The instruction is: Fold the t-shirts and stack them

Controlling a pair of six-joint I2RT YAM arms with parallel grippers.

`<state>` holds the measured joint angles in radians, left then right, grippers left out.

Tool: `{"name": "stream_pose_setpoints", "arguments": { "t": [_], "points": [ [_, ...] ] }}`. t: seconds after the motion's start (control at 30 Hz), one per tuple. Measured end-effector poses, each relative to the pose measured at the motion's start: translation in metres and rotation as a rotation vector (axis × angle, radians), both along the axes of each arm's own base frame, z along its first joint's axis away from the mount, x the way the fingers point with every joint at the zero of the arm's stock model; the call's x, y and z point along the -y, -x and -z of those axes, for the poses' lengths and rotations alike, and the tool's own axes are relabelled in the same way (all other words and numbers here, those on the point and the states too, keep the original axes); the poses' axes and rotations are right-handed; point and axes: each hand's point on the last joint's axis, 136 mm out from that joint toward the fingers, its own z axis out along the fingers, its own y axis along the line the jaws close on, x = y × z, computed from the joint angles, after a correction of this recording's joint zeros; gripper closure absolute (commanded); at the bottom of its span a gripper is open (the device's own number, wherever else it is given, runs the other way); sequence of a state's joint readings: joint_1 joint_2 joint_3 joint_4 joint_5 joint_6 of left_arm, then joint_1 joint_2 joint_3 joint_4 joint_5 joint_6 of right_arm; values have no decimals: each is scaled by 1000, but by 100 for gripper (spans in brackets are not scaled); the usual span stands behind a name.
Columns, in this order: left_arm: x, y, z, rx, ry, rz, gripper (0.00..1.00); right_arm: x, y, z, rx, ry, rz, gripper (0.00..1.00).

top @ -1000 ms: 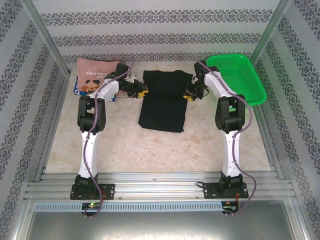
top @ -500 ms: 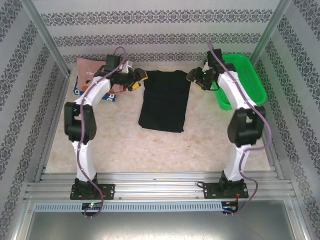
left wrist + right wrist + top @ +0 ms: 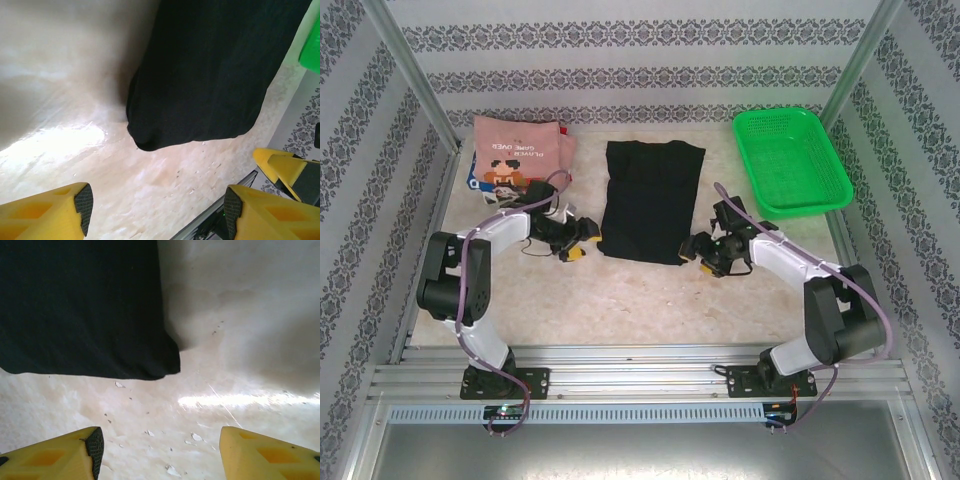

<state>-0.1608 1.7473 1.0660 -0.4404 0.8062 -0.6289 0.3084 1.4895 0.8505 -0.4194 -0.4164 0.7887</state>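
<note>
Left claw [image 3: 157, 202] and right claw [image 3: 160, 442] both hang released and empty, just off the black t-shirt's [image 3: 650, 200] near corners. It looks like floppy, light cloth, so I'd pinch those two corners.

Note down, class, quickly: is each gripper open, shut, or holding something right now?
Left gripper: open, empty, near a hem corner of the large plain black cloth t-shirt.
Right gripper: open, empty, near its other hem corner.
</note>
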Motion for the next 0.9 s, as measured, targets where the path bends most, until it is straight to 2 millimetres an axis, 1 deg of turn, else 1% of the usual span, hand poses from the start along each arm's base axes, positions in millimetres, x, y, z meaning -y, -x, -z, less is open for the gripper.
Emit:
{"name": "stream_pose_setpoints", "arguments": {
  "t": [0.1,0.27,0.33,0.5,0.7,0.83,0.9],
  "points": [
    [9,-6,5,23,5,10,33,-6,-14,3,38,-24,11,38],
    [18,-18,23,20,11,-5,36,-11,-28,16,55,-38,25,38],
    [17,-20,31,12,2,-16,37,-12,-30,22,43,-37,30,39],
    [16,-28,34,23,-9,-39,40,-14,-26,36,-1,-32,29,41],
    [21,-37,40,32,-9,-50,43,-18,-27,39,-10,-39,31,44],
    [22,-42,41,32,-9,-56,51,-19,-31,42,-33,-41,42,55],
    [24,-47,43,32,-8,-57,61,-21,-36,43,-40,-40,43,63]
  ]
}}
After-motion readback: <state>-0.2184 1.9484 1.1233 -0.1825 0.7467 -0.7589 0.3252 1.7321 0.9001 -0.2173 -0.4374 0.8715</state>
